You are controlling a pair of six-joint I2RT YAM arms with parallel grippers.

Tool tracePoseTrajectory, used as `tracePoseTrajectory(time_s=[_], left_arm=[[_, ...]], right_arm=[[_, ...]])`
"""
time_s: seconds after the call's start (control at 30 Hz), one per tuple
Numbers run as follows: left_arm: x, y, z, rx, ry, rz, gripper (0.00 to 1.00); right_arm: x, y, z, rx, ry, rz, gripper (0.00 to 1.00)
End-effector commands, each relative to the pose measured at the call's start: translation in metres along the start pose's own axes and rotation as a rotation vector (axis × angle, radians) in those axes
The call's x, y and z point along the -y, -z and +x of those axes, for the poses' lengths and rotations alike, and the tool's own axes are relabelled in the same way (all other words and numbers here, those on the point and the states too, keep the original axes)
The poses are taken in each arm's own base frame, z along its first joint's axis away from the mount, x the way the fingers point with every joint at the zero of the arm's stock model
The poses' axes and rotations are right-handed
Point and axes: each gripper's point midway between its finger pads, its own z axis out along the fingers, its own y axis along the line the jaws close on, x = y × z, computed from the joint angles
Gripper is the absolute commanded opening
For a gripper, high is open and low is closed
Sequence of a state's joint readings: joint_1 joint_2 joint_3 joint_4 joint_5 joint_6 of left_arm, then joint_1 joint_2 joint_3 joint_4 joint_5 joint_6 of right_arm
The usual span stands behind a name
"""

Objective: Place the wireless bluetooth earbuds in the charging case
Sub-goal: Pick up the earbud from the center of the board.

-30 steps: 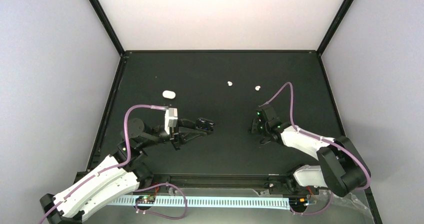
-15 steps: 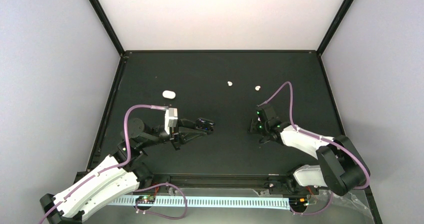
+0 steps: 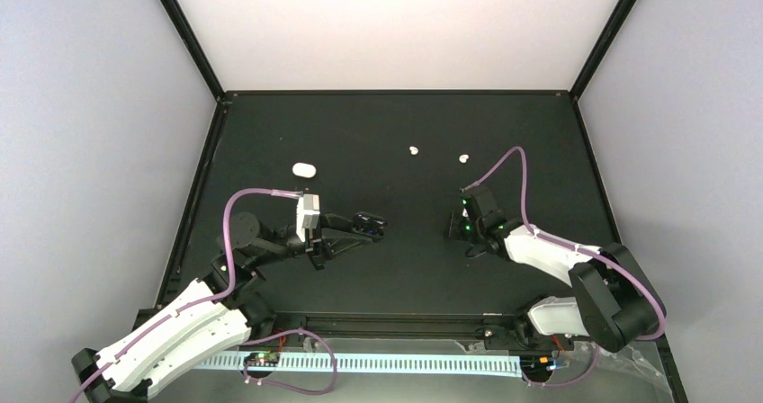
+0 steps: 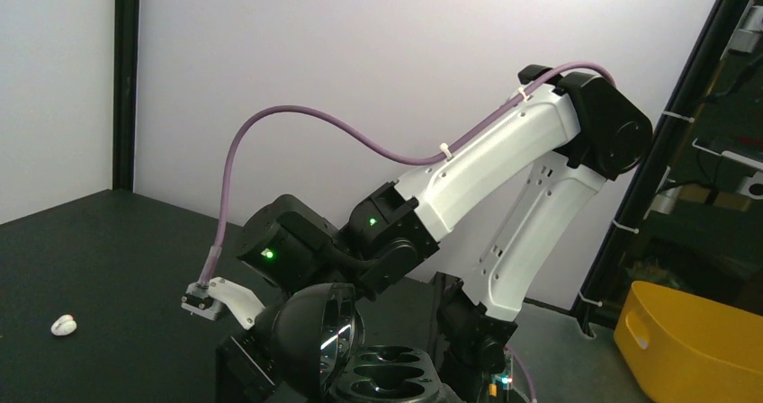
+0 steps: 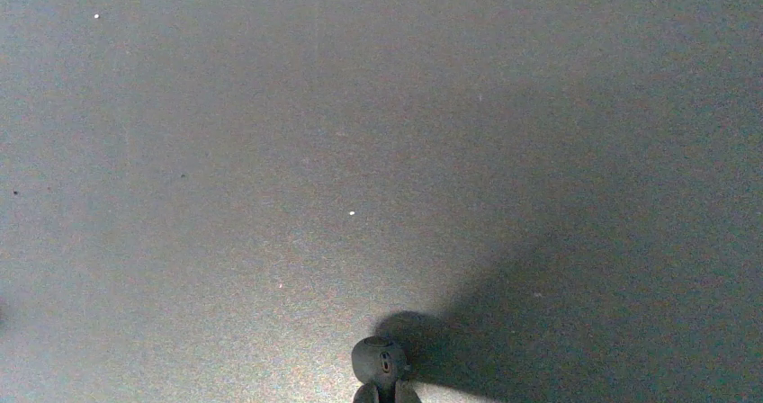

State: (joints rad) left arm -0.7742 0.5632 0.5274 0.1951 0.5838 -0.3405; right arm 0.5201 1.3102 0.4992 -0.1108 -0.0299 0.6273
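Note:
In the top view my left gripper (image 3: 358,229) is shut on the open black charging case (image 3: 371,225), held low over the mat. The left wrist view shows its domed lid (image 4: 310,340) tipped back and its hollow wells (image 4: 396,380), which look dark and unfilled. My right gripper (image 3: 458,228) points down at the mat right of the case. In the right wrist view its fingertips (image 5: 366,394) are pinched shut on a small black earbud (image 5: 379,358) just above the mat. Two white earbuds (image 3: 414,150) (image 3: 463,158) lie farther back; one white earbud (image 4: 63,326) shows in the left wrist view.
A white oval object (image 3: 303,169) lies at the back left of the black mat (image 3: 387,124). The right arm's purple cable (image 3: 513,165) loops above the mat. A yellow bin (image 4: 693,349) stands off the table. Black frame posts edge the enclosure.
My right gripper's jaws have closed onto the black earbud, and it has shifted slightly back and left. The left arm and the case have stayed still.

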Motion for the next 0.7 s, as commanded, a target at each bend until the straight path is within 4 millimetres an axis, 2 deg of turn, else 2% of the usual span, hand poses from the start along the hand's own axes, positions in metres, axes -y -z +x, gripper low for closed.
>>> tracePoseTrajectory(time_s=[0.0,0.17,0.3,0.47,0.53,0.6,0.67], left_arm=[[0.004,-0.001,-0.001,0.001,-0.007,0.020,0.02],[0.005,-0.001,-0.002,0.003,-0.010,0.021,0.02],[0.005,0.000,-0.003,0.006,-0.017,0.023,0.02],[0.010,0.000,-0.006,0.018,-0.013,0.047,0.02],[0.014,0.000,-0.007,0.018,-0.019,0.072,0.02],[0.018,0.000,-0.007,0.017,-0.024,0.093,0.01],[0.023,0.001,-0.008,0.019,-0.030,0.118,0.02]], right_arm=[[-0.007,0.001,-0.005,0.008,-0.003,-0.025,0.01],[-0.009,0.012,-0.013,0.041,-0.008,-0.028,0.01],[-0.021,0.040,-0.030,0.112,0.023,-0.072,0.01],[-0.068,0.111,-0.058,0.322,0.164,-0.322,0.01],[-0.100,0.148,-0.056,0.382,0.284,-0.518,0.01],[-0.132,0.188,-0.045,0.403,0.411,-0.724,0.01],[-0.152,0.223,-0.035,0.415,0.479,-0.885,0.01]])
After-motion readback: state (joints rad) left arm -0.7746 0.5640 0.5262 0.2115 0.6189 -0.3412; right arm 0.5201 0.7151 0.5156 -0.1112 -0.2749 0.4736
